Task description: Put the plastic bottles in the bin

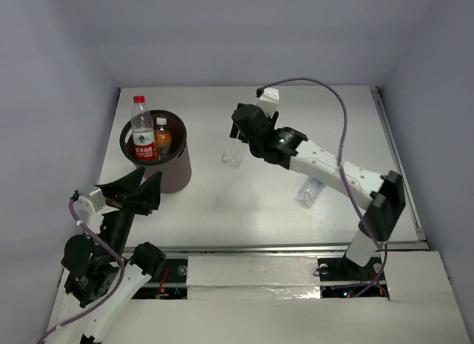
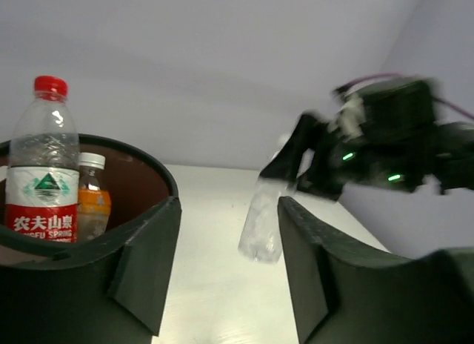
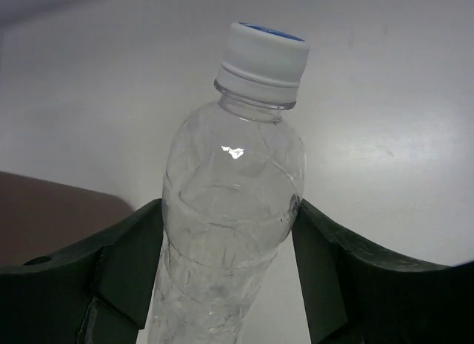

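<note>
REMOTE SORTING, MID-RUN: On the counter (image 1: 244,210), two bottles already stand in the bin (image 1: 176,177), the red-labelled bottle (image 1: 143,133) and, touching it or nearly so, the smaller orange bottle (image 1: 163,139). My right jaws are clamped on the plain clear bottle (image 3: 229,210), which appears lifted off the counter well to the right of the bin. Another clear bottle (image 1: 309,190) lies on its side farther right of the bin. My left jaws gape wide on nothing, just in front of the bin. By my count: two in, one in hand, one to fetch
</note>
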`<state>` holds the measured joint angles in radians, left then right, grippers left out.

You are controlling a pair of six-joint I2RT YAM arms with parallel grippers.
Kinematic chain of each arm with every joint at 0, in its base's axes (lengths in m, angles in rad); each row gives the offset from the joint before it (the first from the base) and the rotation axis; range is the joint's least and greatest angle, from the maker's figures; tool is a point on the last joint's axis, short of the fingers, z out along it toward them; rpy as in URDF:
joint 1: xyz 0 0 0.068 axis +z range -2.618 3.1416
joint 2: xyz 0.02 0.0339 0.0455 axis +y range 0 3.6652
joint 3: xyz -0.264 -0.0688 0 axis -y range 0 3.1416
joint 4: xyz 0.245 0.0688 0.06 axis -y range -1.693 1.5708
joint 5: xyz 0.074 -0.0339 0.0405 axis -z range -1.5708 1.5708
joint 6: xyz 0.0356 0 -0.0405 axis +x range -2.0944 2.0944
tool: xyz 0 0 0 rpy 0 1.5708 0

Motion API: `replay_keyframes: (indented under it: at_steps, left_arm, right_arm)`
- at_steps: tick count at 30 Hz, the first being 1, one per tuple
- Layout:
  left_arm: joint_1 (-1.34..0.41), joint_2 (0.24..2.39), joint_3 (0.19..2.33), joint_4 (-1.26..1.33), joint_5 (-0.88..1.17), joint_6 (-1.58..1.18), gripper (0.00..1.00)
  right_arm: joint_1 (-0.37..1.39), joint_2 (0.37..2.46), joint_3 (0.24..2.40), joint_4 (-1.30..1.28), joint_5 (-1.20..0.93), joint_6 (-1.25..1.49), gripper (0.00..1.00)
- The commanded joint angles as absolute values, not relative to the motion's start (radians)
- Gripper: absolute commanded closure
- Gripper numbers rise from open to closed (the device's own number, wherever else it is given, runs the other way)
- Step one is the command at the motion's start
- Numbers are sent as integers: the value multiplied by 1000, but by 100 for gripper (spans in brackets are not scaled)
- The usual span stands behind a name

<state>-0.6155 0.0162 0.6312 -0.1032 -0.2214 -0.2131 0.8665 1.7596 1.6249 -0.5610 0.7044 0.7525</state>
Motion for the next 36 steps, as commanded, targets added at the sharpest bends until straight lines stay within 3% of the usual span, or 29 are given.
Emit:
replay_keyframes:
  at_steps: [1,11,22,36]
  left_arm:
    - [-621,-65,702,-48,-285,-180,47]
    - [-621,-54,796,-14,-406,-150,45]
    - [-621,-9,793,11,-402,-160,46]
    - [-621,46,764,14,-390,-166,46]
  right_arm:
    - [958,1637,1699,-248,876,554,38]
    - [1055,1707,1842,133,730,206,37]
    - [1077,2065,2301,75,520,64,35]
    - [1095,2213,2258,130,500,-57,32]
